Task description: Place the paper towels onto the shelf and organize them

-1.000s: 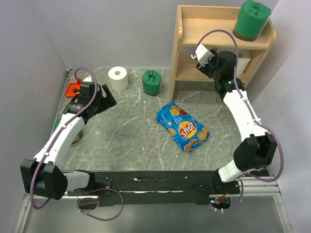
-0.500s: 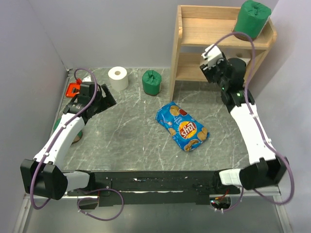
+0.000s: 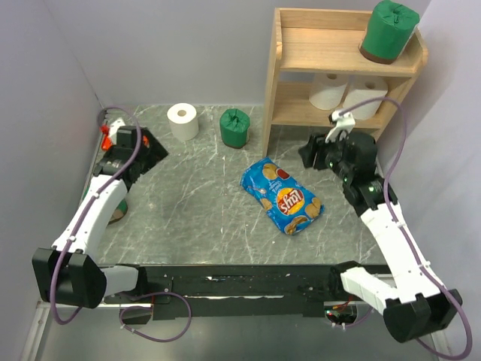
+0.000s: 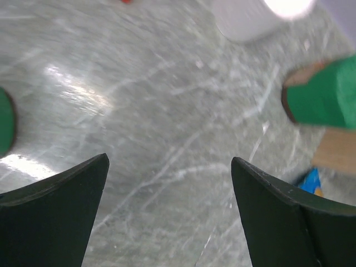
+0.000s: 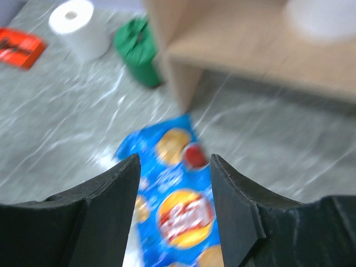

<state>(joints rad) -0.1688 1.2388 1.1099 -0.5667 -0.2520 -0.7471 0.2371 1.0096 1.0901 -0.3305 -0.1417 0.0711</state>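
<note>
Rolls of paper towel are split between the wooden shelf [image 3: 272,83] and the table [image 3: 195,210] in front of it: one green-wrapped roll [image 3: 389,30] stands at the right end of the shelf's top tier, and two white rolls [image 3: 328,90] sit side by side on its lower tier. Three are not yet shelved. A second green-wrapped roll [image 3: 234,128] stands just left of the shelf's side panel, a plain white roll [image 3: 183,122] a little further left of it, and a third green roll [image 3: 115,213] lies far to the left of the shelf, mostly hidden under the left arm. The left gripper [image 4: 167,211] hovers over bare table well left of the shelf, fingers apart and empty. The right gripper [image 5: 175,183] hangs just in front of the shelf's lower tier, above the blue chip bag [image 3: 284,195], its fingers likewise spread and holding nothing. A red tool [image 5: 19,47] lies at the far left. These rolls look light and soft, so a firm squeeze would likely dent them. The surest hold is probably across the round sides at mid-height, kept upright. The white roll offers grippy paper and a hollow core, while the green wrapping may be slicker and crinkle, so its gathered top seems a poor place to pinch
</note>
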